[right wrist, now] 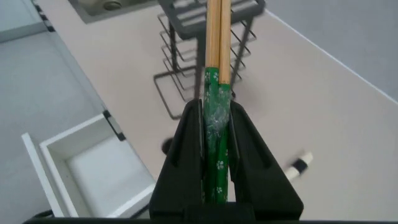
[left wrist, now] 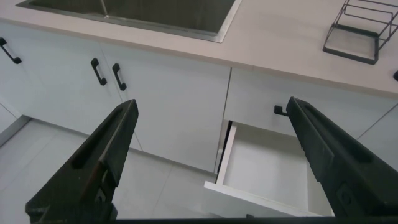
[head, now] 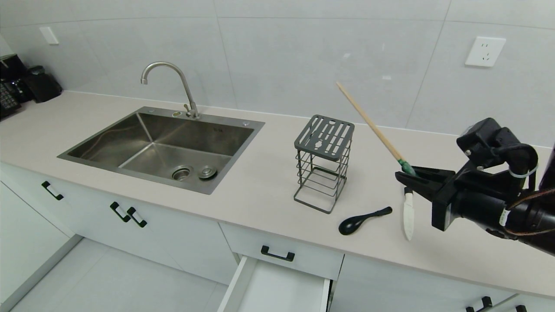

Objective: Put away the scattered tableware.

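Above counter point(head: 260, 186), beside rack point(head: 323, 162): chopsticks point(head: 368, 123) held.
Right gripper point(head: 405, 175) fingers clamp the chopsticks' green ends; left gripper point(left wrist: 211, 106) fingers spread wide, holding nothing, above drawer point(left wrist: 267, 180).

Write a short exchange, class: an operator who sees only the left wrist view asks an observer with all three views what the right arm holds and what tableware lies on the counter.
Operator: I see my own open pincer over a drawer. What is the right arm holding?
Observer: The right pincer is shut on the green end of a pair of chopsticks, which slant up toward the wall.
Operator: What tableware lies on the counter?
Observer: A white knife lies on the counter right of the rack, next to a black spoon but apart from it.
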Tool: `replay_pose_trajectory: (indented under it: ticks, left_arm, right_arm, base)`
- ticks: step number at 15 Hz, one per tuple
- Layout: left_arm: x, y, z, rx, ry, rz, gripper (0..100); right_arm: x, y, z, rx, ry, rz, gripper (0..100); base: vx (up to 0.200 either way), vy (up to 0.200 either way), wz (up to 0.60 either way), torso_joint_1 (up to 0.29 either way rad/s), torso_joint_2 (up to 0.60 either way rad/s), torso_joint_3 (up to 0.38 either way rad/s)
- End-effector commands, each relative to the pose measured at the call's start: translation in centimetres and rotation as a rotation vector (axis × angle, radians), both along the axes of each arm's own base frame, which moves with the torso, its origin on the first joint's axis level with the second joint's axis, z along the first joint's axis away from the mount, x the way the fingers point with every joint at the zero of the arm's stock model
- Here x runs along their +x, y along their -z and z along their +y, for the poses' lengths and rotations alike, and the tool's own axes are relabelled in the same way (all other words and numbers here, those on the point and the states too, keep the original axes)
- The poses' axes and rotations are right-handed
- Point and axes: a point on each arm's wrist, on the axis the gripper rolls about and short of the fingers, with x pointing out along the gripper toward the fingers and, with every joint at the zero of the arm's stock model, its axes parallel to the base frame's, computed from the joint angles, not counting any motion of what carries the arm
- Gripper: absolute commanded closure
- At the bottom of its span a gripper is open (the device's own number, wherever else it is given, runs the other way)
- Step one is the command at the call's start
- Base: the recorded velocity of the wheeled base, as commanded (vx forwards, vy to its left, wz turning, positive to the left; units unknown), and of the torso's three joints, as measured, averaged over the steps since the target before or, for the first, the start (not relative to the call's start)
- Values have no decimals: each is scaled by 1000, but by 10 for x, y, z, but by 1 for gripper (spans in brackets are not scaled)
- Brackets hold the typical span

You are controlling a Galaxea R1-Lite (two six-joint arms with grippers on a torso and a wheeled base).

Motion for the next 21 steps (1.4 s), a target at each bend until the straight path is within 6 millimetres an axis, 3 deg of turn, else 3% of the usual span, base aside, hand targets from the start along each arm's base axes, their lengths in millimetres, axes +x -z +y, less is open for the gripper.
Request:
replay_pose_trajectory:
  ticks: [1, 5, 7, 10, 16, 21]
  left_arm:
    - [0, 0, 0, 0, 0, 1, 0]
    - [0, 0, 0, 0, 0, -1, 0]
    - [0, 0, 0, 0, 0, -1, 0]
    - [0, 0, 0, 0, 0, -1, 0]
    - [0, 0, 0, 0, 0, -1, 0]
    - [0, 0, 0, 0, 0, -1, 0]
  right_arm:
    - [6, 11, 14, -26, -40, 37, 100]
    - [24, 33, 41, -15, -129, 34, 100]
    - [20, 39, 55, -8, -247, 31, 100]
    - [11, 39, 57, -5, -291, 29, 100]
    - [-32, 76, 54, -112, -398, 168, 100]
    - [-28, 84, 73, -189, -352, 177, 100]
  base:
    - [0, 0, 0, 0, 0, 0]
    - [0, 0, 0, 0, 0, 0]
    - [0, 0, 0, 0, 0, 0]
    - [0, 0, 0, 0, 0, 0]
    - [0, 0, 0, 0, 0, 0]
    - [0, 0, 0, 0, 0, 0]
